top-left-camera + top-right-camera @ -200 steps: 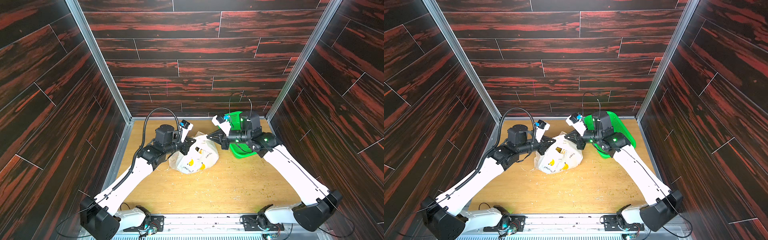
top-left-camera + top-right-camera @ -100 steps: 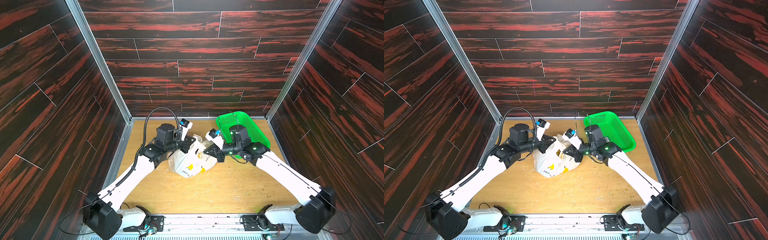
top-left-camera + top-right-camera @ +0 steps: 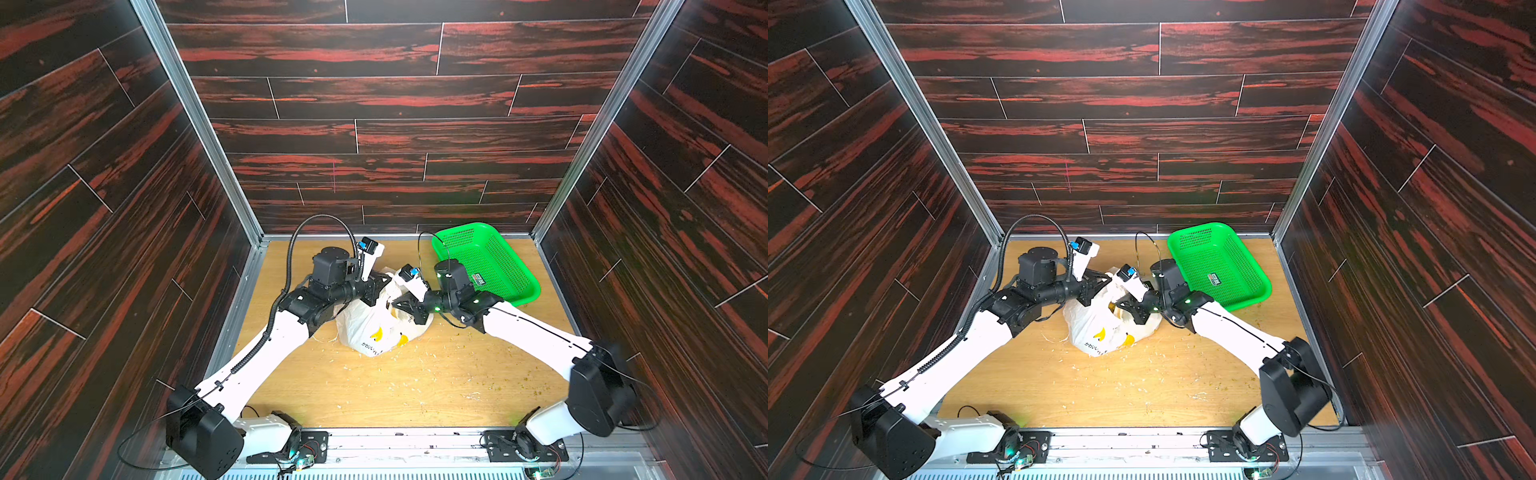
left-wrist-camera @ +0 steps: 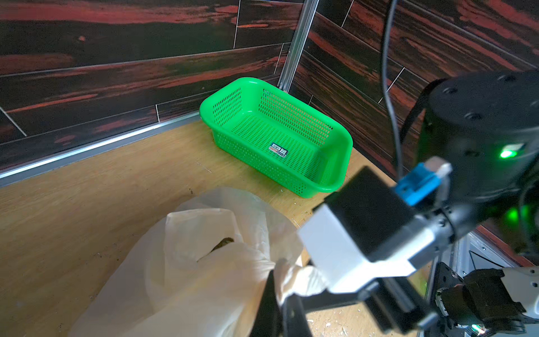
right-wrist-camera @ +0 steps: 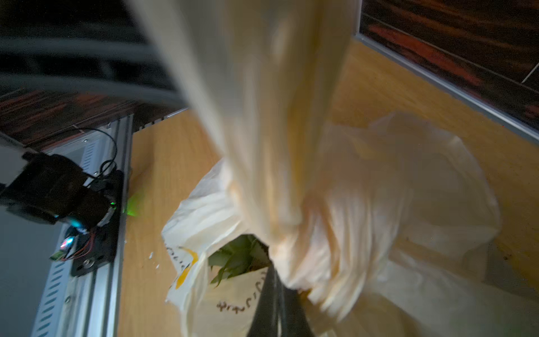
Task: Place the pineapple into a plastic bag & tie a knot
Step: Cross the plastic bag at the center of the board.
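The white plastic bag with yellow banana prints sits mid-table. The pineapple is inside: green leaves show through the bag mouth, and a brownish bit shows in the left wrist view. My left gripper is shut on a white handle strap at the bag's top. Just beside it my right gripper is shut on the other strap, which bunches into a twist. I cannot tell whether that twist is a tied knot.
A green mesh basket stands empty at the back right corner, just behind my right arm. Small crumbs and shreds litter the wooden table. Dark wood-pattern walls close in on three sides.
My right gripper came down and left from beside the left gripper, still gripping its strap. The left gripper shifted slightly toward it, and the bag shifted slightly.
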Robot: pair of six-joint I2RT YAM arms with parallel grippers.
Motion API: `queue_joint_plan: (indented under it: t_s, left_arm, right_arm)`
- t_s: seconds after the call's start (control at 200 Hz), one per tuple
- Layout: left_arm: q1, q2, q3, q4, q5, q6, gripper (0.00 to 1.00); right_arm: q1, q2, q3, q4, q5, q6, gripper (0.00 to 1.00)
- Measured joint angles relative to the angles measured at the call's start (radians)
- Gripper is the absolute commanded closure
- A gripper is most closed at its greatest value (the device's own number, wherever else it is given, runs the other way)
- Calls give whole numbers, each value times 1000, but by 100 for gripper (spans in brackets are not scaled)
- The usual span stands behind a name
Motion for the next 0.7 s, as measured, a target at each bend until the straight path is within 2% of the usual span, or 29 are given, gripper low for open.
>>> queue_joint_plan:
  t_s: [0.296, 0.506, 0.701]
  left_arm:
    - [-1, -39, -12, -52, 25, -47, 100]
    - [-8, -100, -69, -69, 36, -62, 100]
    - [-14, -128, -123, -79, 68, -48, 100]
  right_arm:
    - [44, 148, -58, 400, 177, 185, 100]
    - [72, 224, -61, 662, 185, 366, 100]
    - [81, 255, -61, 820, 160, 492, 100]
